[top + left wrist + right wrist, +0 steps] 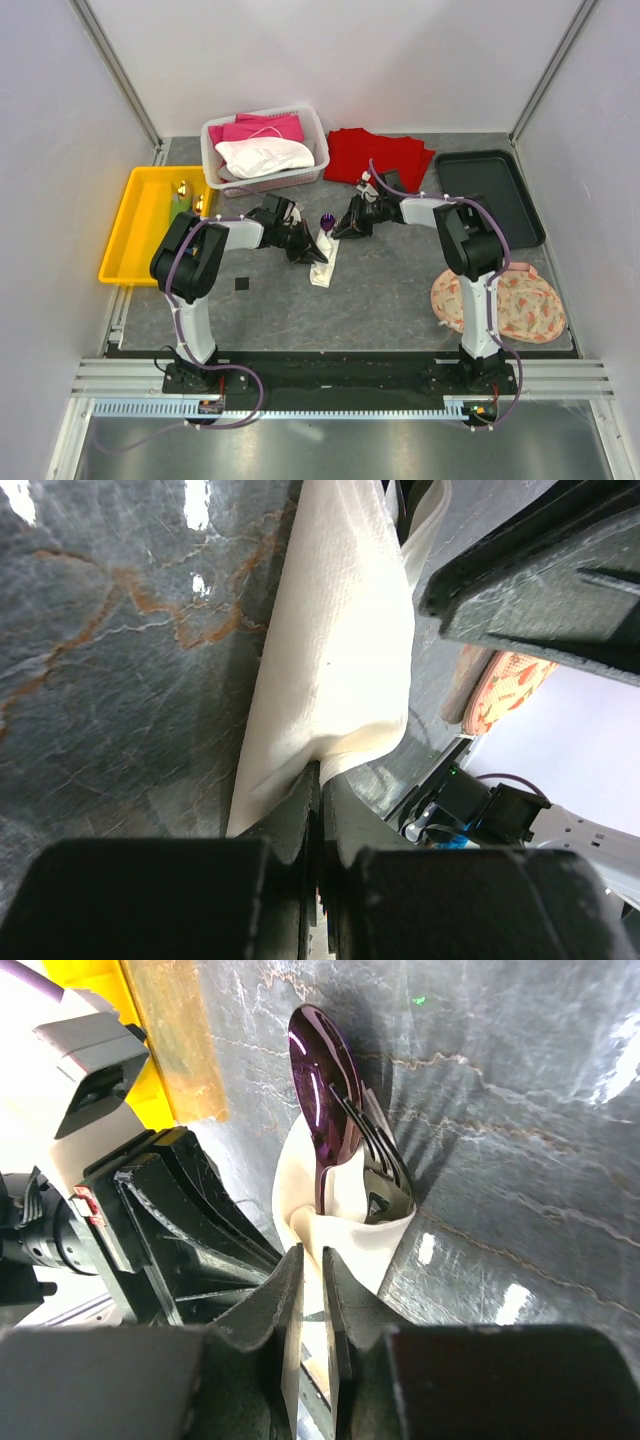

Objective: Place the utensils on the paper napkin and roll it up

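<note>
The off-white paper napkin (pixel 324 258) lies rolled lengthwise on the grey table, between both arms. A purple spoon (pixel 322 1100) and a dark fork (pixel 385 1175) stick out of its far end; the purple tip also shows in the top view (pixel 327 220). My left gripper (pixel 308 250) is shut on an edge of the napkin (pixel 340 660). My right gripper (pixel 346 228) is shut on the napkin's fold (pixel 345 1235) at the spoon end. The handles are hidden inside the roll.
A yellow tray (pixel 140 215) with more gold-ended utensils stands at the left. A white basket (pixel 265 150) holds pink and white cloth. A red cloth (pixel 380 155), a black tray (pixel 495 195) and a patterned cloth bag lie to the right.
</note>
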